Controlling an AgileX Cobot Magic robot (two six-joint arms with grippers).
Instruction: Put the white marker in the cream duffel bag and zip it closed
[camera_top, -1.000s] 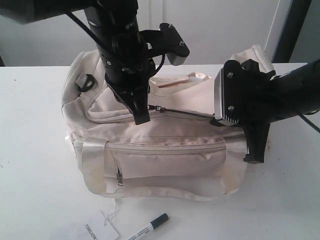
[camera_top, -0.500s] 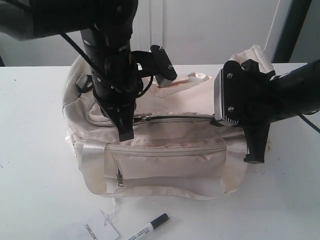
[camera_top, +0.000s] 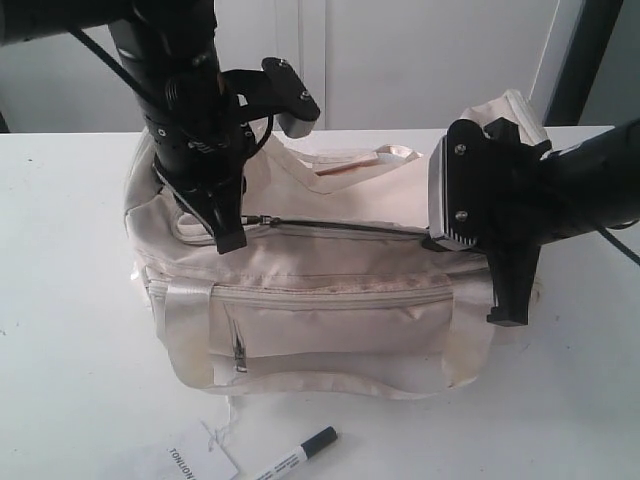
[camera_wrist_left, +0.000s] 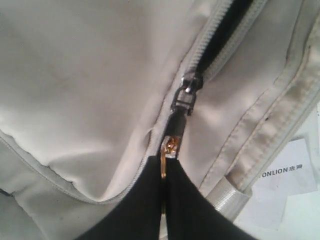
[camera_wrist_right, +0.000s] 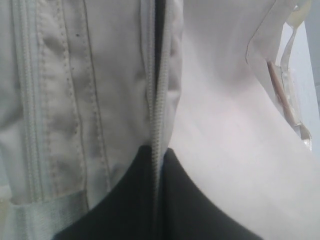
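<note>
The cream duffel bag (camera_top: 330, 330) lies across the middle of the white table. My left gripper (camera_top: 230, 243) is at the left part of its top zipper, shut on the gold ring pull (camera_wrist_left: 163, 156) below the slider (camera_wrist_left: 186, 95). Past the slider the zipper gapes onto dark lining (camera_wrist_left: 222, 30). My right gripper (camera_top: 507, 315) is at the bag's right end, shut on the zipper edge (camera_wrist_right: 159, 100). The white marker (camera_top: 300, 452) with its black cap lies on the table in front of the bag, outside it.
A white paper tag (camera_top: 195, 462) with print lies beside the marker at the table's (camera_top: 60, 300) front edge. The bag's strap handle (camera_top: 360, 160) rests on top behind the zipper. A dark post (camera_top: 575, 60) stands at the back right.
My left gripper has moved left along the bag with the ring pull, dragging the slider leftward and lengthening the dark open slit. The right gripper and the marker have stayed put.
</note>
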